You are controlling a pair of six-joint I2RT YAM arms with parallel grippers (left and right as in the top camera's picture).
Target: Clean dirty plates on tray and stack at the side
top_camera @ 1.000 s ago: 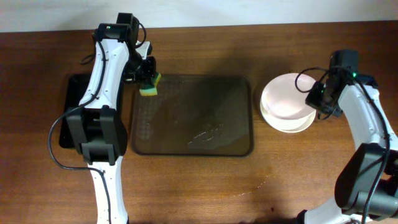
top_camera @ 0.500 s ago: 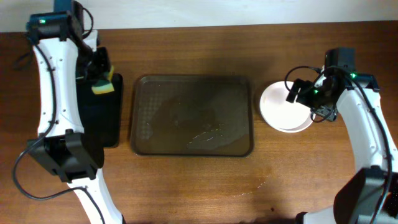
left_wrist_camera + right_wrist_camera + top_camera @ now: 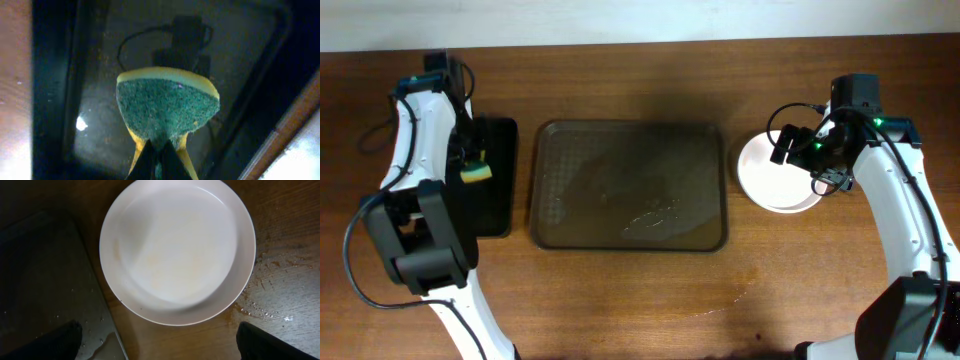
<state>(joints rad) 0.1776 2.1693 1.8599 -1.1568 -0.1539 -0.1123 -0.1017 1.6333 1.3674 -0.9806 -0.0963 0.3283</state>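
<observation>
Partly, the right arm is covering the plates (image 3: 765, 185) from overhead, so their count is hard to make out. The wrist view is showing them (image 3: 177, 250) on the table (image 3: 280, 230) just right of the tray (image 3: 45, 280), which is cut off at the frame edge. The right gripper (image 3: 160, 342) is hanging over them with fingers wide apart. The tray (image 3: 580, 150) is showing wet streaks. The left gripper (image 3: 157, 152) is pinching a green-and-yellow sponge (image 3: 167, 107) over the black tray (image 3: 100, 75); whether the two are touching is unclear.

Stack of round white plates (image 3: 763, 186) just right of the wet, dark brown, rimmed tray (image 3: 627, 150).
</observation>
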